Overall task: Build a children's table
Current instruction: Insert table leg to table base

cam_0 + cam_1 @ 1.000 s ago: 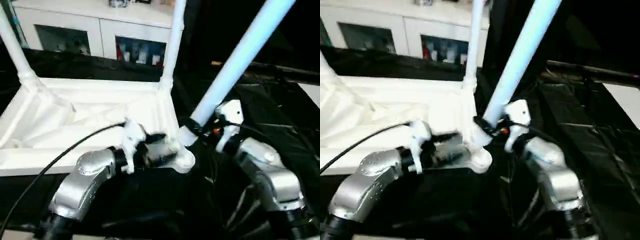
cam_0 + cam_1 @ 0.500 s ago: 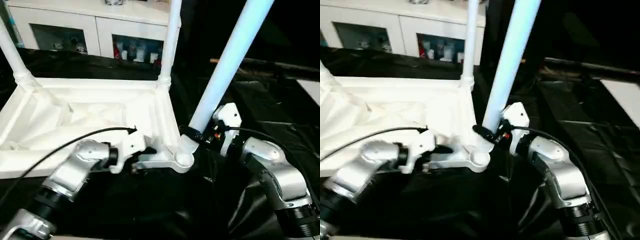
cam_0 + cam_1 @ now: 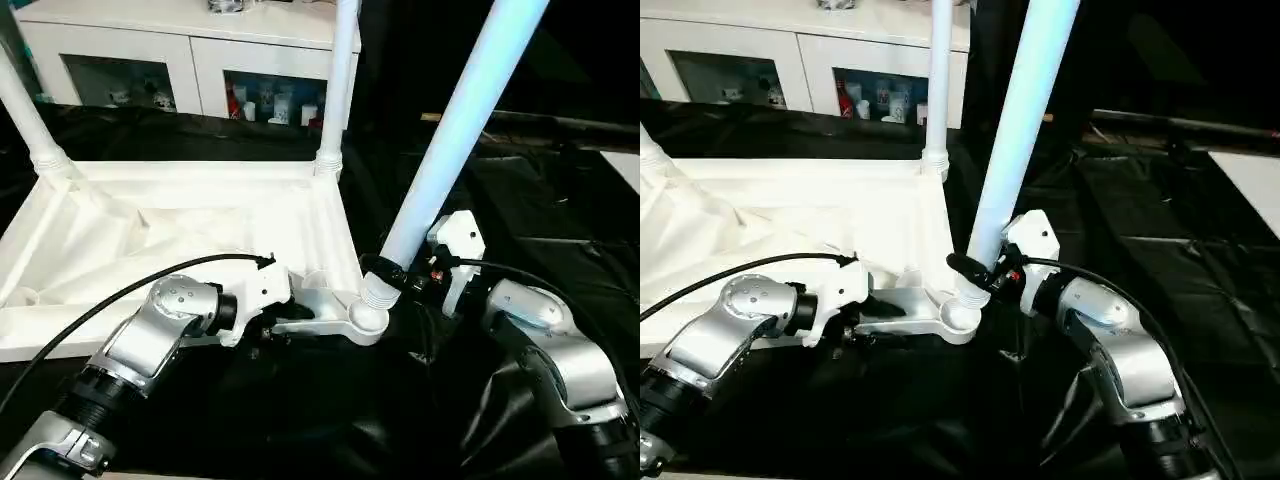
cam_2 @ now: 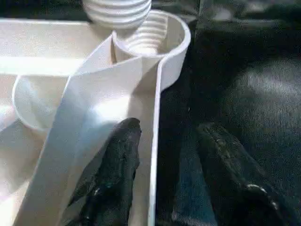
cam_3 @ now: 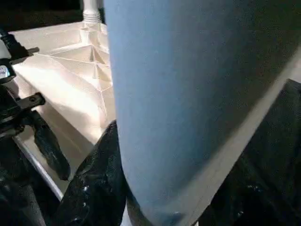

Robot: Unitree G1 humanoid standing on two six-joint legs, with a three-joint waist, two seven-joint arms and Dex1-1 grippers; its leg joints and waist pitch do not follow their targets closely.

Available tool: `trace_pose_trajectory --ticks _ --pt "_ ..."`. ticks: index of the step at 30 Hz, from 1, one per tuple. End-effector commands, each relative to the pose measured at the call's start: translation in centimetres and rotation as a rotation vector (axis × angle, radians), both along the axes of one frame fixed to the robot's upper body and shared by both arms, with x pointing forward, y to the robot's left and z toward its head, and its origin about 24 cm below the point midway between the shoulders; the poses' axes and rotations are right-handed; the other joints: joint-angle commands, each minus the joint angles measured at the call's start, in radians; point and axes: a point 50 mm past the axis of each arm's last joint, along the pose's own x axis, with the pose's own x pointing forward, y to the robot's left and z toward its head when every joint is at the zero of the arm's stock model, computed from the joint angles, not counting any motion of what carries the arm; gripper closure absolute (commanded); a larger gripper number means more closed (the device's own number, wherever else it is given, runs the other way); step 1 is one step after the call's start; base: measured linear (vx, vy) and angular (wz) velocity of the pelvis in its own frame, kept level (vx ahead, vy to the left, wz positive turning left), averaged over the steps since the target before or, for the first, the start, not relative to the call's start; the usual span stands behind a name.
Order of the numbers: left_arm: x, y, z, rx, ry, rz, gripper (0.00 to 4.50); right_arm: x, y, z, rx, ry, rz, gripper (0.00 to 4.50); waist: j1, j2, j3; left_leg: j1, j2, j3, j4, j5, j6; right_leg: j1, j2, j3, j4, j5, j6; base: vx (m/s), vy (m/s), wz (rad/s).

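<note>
A large white plastic square table top (image 3: 190,225) lies upside down, ribbed underside up, on a tabletop covered in black sheeting (image 3: 560,220). Behind it stands a white cabinet with glass-fronted shelves (image 3: 200,75). Two long white tapered tube legs already stand upright in the far corner sockets, one at the far left (image 3: 28,110) and one at the far right (image 3: 338,80). A third long white tube leg (image 3: 450,150) leans over the near right round corner socket (image 3: 362,318), its ribbed lower end meeting the socket's rim. The right gripper (image 3: 392,275) has its black fingers (image 5: 94,183) closed around this leg just above its base. The left gripper (image 4: 160,169) has its fingers (image 4: 115,165) straddling the top's near edge wall just beside that socket, one inside the wall and one outside, closing on the rim.
</note>
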Motion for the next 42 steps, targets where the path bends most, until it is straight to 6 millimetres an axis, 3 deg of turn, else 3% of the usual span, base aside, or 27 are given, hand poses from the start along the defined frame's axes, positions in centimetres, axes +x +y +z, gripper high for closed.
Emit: trace_pose_trajectory --ticks 1,3,5,6,8,9,12,13,14,18,20,31,36,40,42 --pt "0.1 -0.3 0.8 0.012 -0.010 -0.027 2.63 -0.2 -0.2 0.5 0.008 -0.015 -0.019 2.70 0.000 0.022 -0.058 0.000 0.026 -0.001 -0.077 -0.125 -0.014 0.047 -0.077 0.044 -0.077 -0.082 -0.211 0.000 0.000 0.00" --pt "0.0 -0.2 0.8 0.012 0.003 -0.026 3.01 -0.4 0.0 0.5 0.012 -0.015 -0.021 2.70 0.000 0.026 -0.057 0.002 0.027 -0.001 -0.079 -0.141 -0.018 0.047 -0.077 0.044 -0.081 -0.111 -0.208 0.000 0.000 0.00" --pt "0.1 0.0 1.1 0.014 0.009 -0.020 3.08 -0.6 0.0 0.5 0.015 -0.012 -0.021 2.70 -0.001 0.026 -0.056 0.001 0.026 -0.001 -0.079 -0.143 -0.019 0.046 -0.076 0.044 -0.081 -0.117 -0.207 0.000 0.000 0.00" --pt "0.1 0.1 1.1 0.018 0.012 -0.018 3.08 -0.7 0.0 0.4 0.015 -0.010 -0.022 2.70 0.001 0.031 -0.057 0.001 0.026 -0.002 -0.079 -0.144 -0.019 0.047 -0.077 0.044 -0.081 -0.120 -0.207 0.000 0.000 0.00" --pt "0.1 0.3 1.1 0.031 0.021 -0.017 3.17 -0.8 0.0 0.3 0.013 -0.005 -0.024 2.70 0.001 0.028 -0.057 0.000 0.025 -0.001 -0.078 -0.135 -0.017 0.048 -0.077 0.045 -0.081 -0.109 -0.207 0.000 0.000 0.00" --pt "0.1 0.4 1.0 0.039 0.026 -0.021 3.47 -0.7 0.0 0.3 0.013 -0.004 -0.025 2.70 0.001 0.028 -0.057 -0.002 0.025 -0.002 -0.078 -0.128 -0.016 0.049 -0.077 0.046 -0.080 -0.103 -0.208 0.000 0.000 0.00" --pt "0.1 0.6 1.0 0.054 0.025 -0.025 3.42 -0.7 0.0 0.3 0.014 -0.004 -0.025 2.70 0.000 0.031 -0.056 -0.001 0.025 -0.002 -0.079 -0.128 -0.014 0.048 -0.076 0.044 -0.080 -0.098 -0.210 0.000 0.000 0.00" --pt "0.0 0.7 1.0 0.058 0.025 -0.025 3.51 -0.6 0.1 0.4 0.015 -0.005 -0.024 2.70 -0.002 0.026 -0.056 -0.002 0.025 -0.001 -0.079 -0.130 -0.014 0.048 -0.075 0.044 -0.081 -0.103 -0.210 0.000 0.000 0.00" --pt "0.1 0.7 0.9 0.066 0.022 -0.023 3.91 -0.6 0.2 0.4 0.012 -0.007 -0.021 2.70 -0.001 0.029 -0.055 0.000 0.026 -0.001 -0.080 -0.131 -0.014 0.046 -0.076 0.044 -0.081 -0.108 -0.209 0.000 0.000 0.00" --pt "0.2 1.0 0.7 0.106 0.015 -0.022 3.88 -0.5 0.2 0.5 0.005 -0.011 -0.016 2.70 -0.002 0.029 -0.055 -0.001 0.026 -0.002 -0.080 -0.134 -0.015 0.047 -0.077 0.045 -0.082 -0.114 -0.207 0.000 0.000 0.00" --pt "0.3 1.2 0.5 0.135 0.010 -0.021 4.31 -0.5 0.1 0.6 0.004 -0.014 -0.017 2.70 -0.002 0.033 -0.055 0.000 0.026 -0.002 -0.080 -0.136 -0.015 0.046 -0.077 0.045 -0.082 -0.114 -0.204 0.000 0.000 0.00" --pt "0.5 1.5 -0.1 0.182 0.006 -0.025 4.44 -0.3 0.0 0.9 0.005 -0.023 -0.030 2.70 -0.003 0.034 -0.054 0.001 0.026 -0.001 -0.080 -0.154 -0.020 0.045 -0.077 0.046 -0.086 -0.143 -0.204 0.000 0.000 0.00" --pt "1.0 1.6 -0.1 0.175 -0.029 0.008 4.50 0.0 0.5 1.1 0.109 0.023 -0.029 2.70 -0.004 0.042 -0.053 0.002 0.026 -0.003 -0.081 -0.166 -0.020 0.041 -0.077 0.046 -0.087 -0.150 -0.207 0.000 0.000 0.00" --pt "2.3 1.1 0.4 0.076 -0.077 0.124 4.50 0.6 1.1 0.1 0.184 0.131 0.003 2.70 -0.002 0.031 -0.052 0.003 0.023 0.000 -0.079 -0.180 -0.016 0.040 -0.079 0.046 -0.094 -0.215 -0.202 0.000 0.000 0.00" --pt "2.3 0.9 0.5 0.065 -0.076 0.117 4.50 0.9 1.1 -0.2 0.181 0.145 0.002 2.70 0.001 0.024 -0.054 -0.004 0.025 -0.001 -0.080 -0.145 -0.010 0.044 -0.084 0.046 -0.091 -0.229 -0.190 0.000 0.000 0.00"
